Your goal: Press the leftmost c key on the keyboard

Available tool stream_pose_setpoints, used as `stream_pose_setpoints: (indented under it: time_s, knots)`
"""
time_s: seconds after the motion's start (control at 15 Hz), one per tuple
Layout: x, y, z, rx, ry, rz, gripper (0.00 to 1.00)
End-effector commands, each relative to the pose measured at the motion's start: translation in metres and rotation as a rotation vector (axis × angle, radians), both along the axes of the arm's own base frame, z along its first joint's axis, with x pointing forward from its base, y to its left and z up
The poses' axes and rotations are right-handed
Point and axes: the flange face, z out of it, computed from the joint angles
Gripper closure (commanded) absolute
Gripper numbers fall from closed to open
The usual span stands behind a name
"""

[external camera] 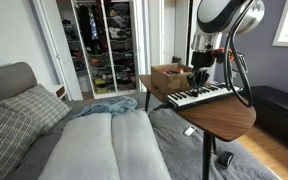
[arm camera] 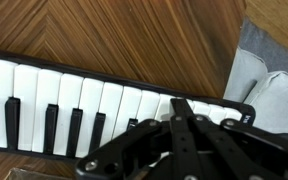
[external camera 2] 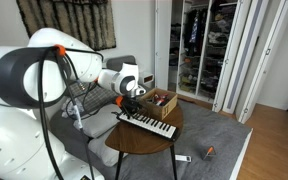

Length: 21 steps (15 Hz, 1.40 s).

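The keyboard is a slim black piano keyboard with one row of white and black keys, lying on a round wooden table. It also shows in an exterior view and in the wrist view. My gripper is shut, its two black fingers pressed together with nothing between them. The tips sit on or just above a white key near one end of the keyboard. I cannot tell whether the key is pushed down. In both exterior views the gripper hangs over that end, beside the brown box.
A square brown box stands on the table behind the keyboard, close to the gripper. A bed with grey pillows lies next to the table. An open closet is behind. Small items lie on the floor.
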Motion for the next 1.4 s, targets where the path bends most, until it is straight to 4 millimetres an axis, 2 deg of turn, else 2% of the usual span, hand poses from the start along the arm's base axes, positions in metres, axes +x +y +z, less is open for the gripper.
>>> stream_pose_setpoints:
  time_s: [0.0,0.53,1.33]
  knots:
    - [0.006,0.002,-0.007,0.004,-0.001,-0.018,1.0]
    - [0.01,-0.002,-0.015,-0.002,-0.009,-0.05,1.0]
    - [0.01,0.003,-0.023,0.003,0.008,-0.055,1.0]
